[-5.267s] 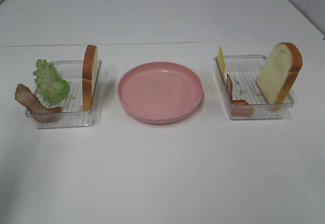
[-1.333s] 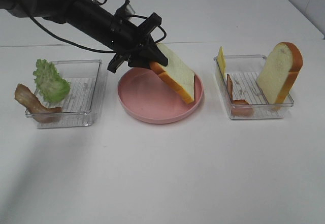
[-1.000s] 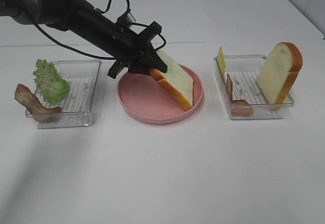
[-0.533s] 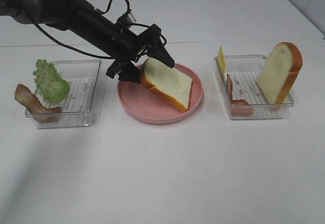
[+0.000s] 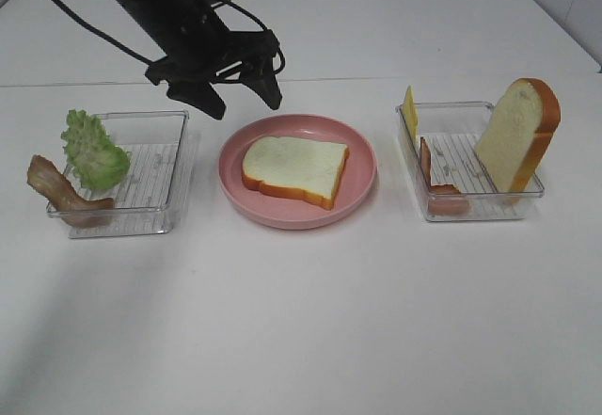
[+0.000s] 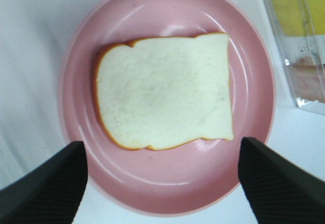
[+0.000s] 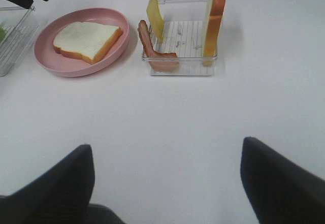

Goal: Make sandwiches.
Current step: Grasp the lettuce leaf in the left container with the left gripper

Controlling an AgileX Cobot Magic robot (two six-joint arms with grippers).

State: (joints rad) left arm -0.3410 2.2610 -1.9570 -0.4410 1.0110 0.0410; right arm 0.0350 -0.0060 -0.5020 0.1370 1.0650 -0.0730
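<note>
One white bread slice (image 5: 294,170) with orange-brown crust lies flat on the round pink plate (image 5: 282,215). My left gripper (image 5: 241,100) hangs open above the plate's far left side, apart from the slice. In the left wrist view the slice (image 6: 162,97) fills the plate (image 6: 167,193) between the two dark fingers (image 6: 45,188). My right gripper (image 7: 167,183) stands open over bare table, nothing between its fingers, with the plate (image 7: 61,66) and the slice (image 7: 86,40) farther off.
The left clear tray (image 5: 160,217) holds green lettuce (image 5: 94,150) and brown bacon (image 5: 61,194). The right tray (image 5: 470,210) holds yellow cheese (image 5: 410,112), bacon (image 5: 437,184) and an upright bread slice (image 5: 519,133). White table all around.
The left gripper opened and let go of the bread slice, which dropped flat onto the plate. The gripper then rose and drew back to the far left.
</note>
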